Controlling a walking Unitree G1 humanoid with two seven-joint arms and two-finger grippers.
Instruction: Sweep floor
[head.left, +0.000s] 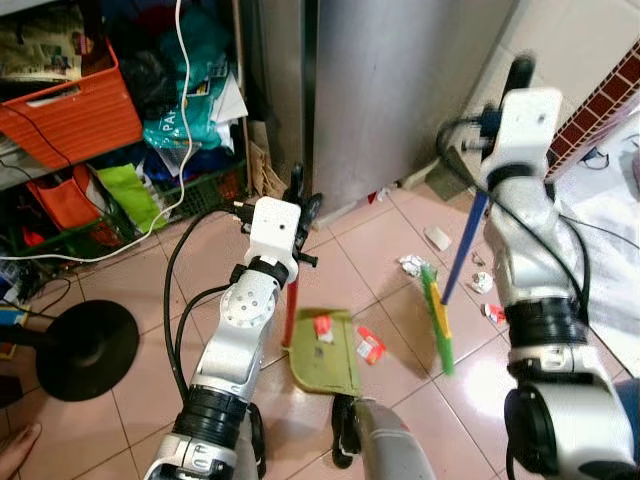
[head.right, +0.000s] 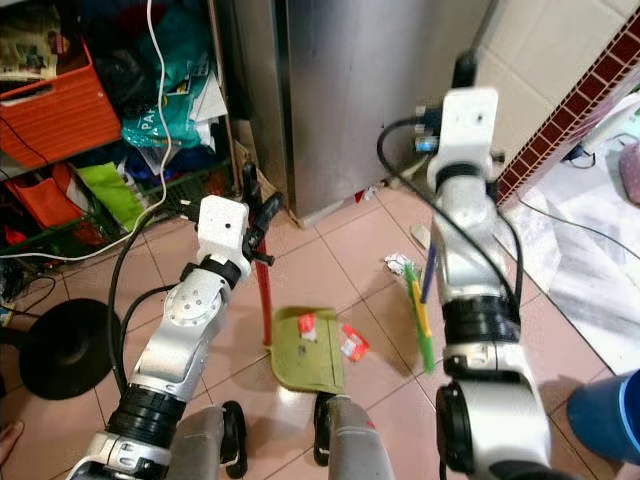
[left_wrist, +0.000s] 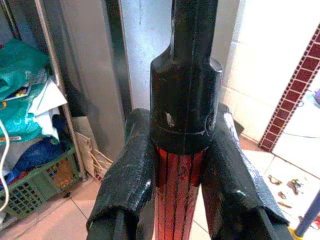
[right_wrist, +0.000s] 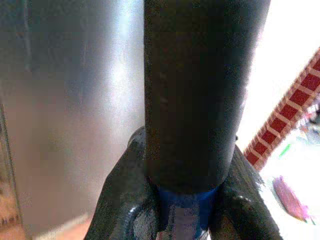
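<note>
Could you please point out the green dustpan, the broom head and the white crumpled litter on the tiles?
green dustpan (head.left: 325, 355), left eye view, on its flat tray.
broom head (head.left: 440, 318), left eye view, on its green bristle strip.
white crumpled litter (head.left: 411, 265), left eye view, on the scrap beside the broom.

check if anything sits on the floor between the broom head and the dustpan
One thing does: a red-and-white scrap lies on the tiles between the green broom head and the olive dustpan, close by the pan's edge. It is litter to be swept in. Another scrap already lies on the pan.
</note>
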